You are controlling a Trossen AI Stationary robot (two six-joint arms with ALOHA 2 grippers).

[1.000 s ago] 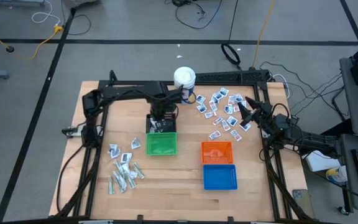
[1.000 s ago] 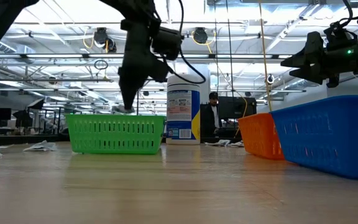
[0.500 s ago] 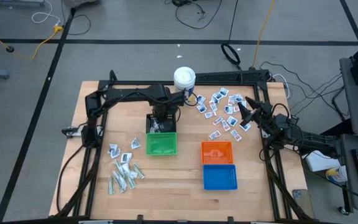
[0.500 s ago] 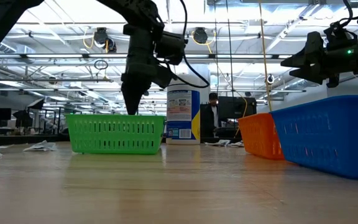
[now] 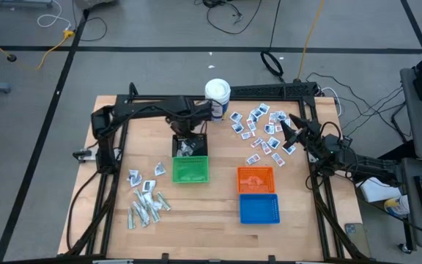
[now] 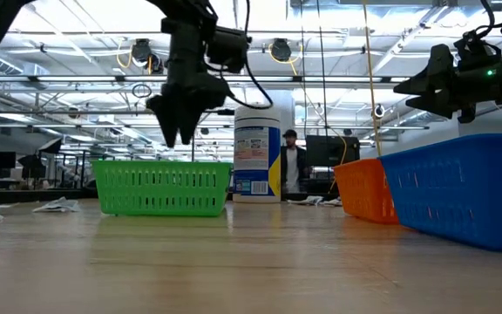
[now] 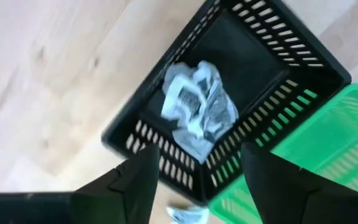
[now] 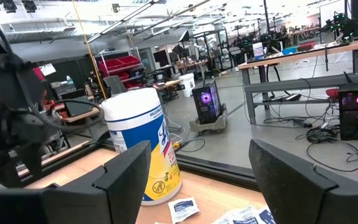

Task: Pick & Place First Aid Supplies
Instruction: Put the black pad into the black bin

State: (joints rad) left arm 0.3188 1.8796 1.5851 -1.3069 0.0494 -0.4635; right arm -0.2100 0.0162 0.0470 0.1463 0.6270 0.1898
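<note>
High view: left gripper point(image 5: 187, 132) hovers fingers apart, empty, over the black basket point(image 5: 190, 146) at frame centre, which holds crumpled packets point(image 7: 194, 109). Right gripper point(image 5: 286, 128), fingers apart, sits over the packets scattered point(image 5: 258, 132) on the worktop point(image 5: 218, 205), upper right.

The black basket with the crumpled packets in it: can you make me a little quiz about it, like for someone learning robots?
1. True or false: the black plastic basket holds wrapped white packets.
2. Which gripper is above it? A) left gripper B) right gripper
3. Fill in: the green plastic basket touches the black one and looks ____.

Key: 1 true; 2 A; 3 empty.
</note>
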